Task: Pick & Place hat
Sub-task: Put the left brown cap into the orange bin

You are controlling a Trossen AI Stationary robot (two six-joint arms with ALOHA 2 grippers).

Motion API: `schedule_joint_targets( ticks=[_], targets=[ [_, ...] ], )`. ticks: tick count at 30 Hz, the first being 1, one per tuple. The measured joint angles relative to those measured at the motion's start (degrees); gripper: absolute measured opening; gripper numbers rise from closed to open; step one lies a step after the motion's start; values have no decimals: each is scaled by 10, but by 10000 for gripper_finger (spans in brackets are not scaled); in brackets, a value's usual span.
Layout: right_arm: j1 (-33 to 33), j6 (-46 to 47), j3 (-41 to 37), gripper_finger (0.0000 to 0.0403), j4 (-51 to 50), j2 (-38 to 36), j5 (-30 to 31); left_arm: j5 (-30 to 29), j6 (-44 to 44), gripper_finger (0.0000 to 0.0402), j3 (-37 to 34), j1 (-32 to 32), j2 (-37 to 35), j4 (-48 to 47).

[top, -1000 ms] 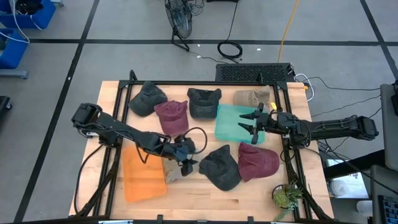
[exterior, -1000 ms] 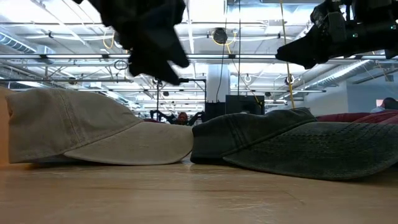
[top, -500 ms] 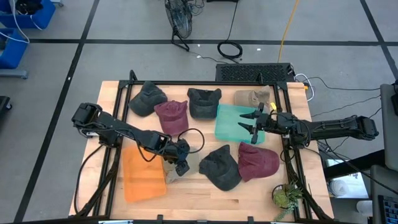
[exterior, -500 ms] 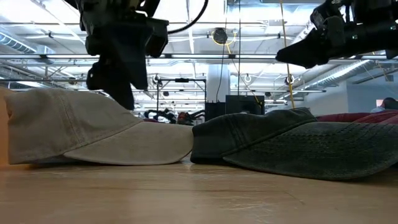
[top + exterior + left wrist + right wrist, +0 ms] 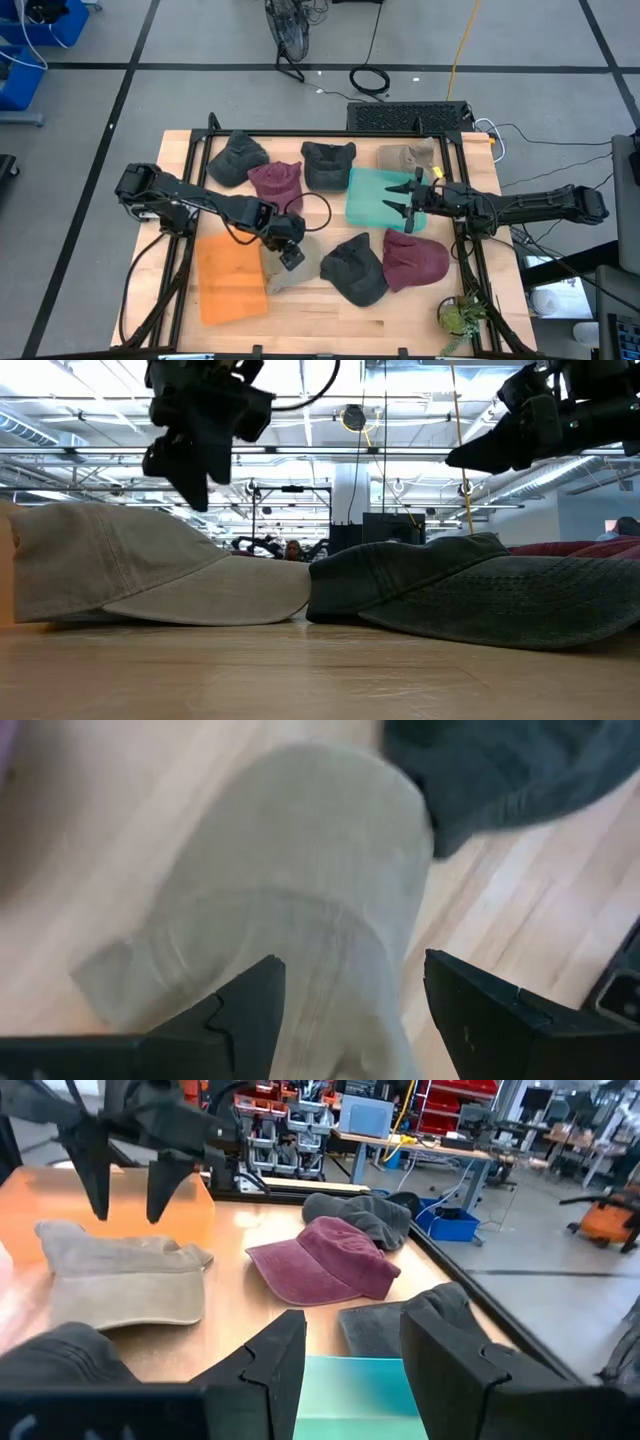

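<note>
The orange tray (image 5: pixel 231 279) and teal tray (image 5: pixel 375 195) hold no hats; the left gripper (image 5: pixel 290 252), jaws wide, hovers over the beige hat (image 5: pixel 297 266); the right gripper (image 5: pixel 405 197), jaws apart, hangs above the teal tray

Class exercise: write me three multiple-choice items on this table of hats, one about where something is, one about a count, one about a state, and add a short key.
1. Where does the left gripper hover?
A. above the beige hat
B. above the teal mat
C. above the potted plant

2. How many maroon hats lie on the table?
A. one
B. two
C. four

3. How do the left gripper's fingers stand?
A. shut on a hat
B. shut, empty
C. open, empty

Key: 1 A, the left wrist view looks straight down on the beige hat. 2 B, one sits toward the back, one at front right. 3 C, the fingers stand apart with nothing between them.
</note>
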Motion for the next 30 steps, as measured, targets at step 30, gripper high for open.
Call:
schedule_joint_targets(
  ticks=[30],
  targets=[
    [-4, -9, 0, 153, -47, -1, 1, 112, -128, 239, -7, -7, 94, 29]
  ],
)
